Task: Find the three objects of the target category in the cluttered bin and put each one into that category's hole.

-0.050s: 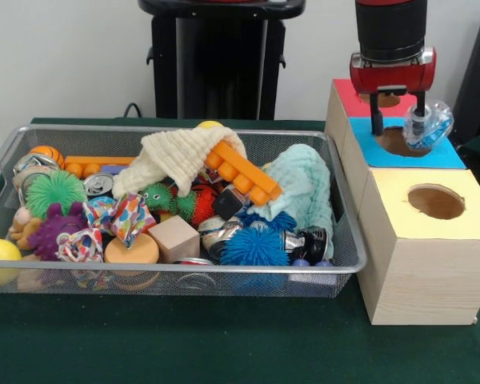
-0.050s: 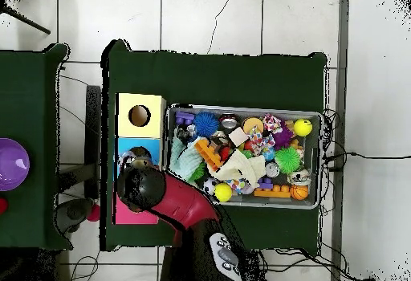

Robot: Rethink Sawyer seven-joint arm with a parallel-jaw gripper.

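The open tool (image 1: 398, 120) has a clear crumpled bottle (image 1: 429, 125) on one finger over the blue box's hole (image 1: 402, 142), far right of the bin (image 1: 346, 240). Light, slick, crushable; best gripped at its neck.

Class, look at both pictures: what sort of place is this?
Probably a robotics lab: a tiled floor, a green-covered table, a wire bin of mixed toys, and wooden boxes with sorting holes under a robot's end effector.
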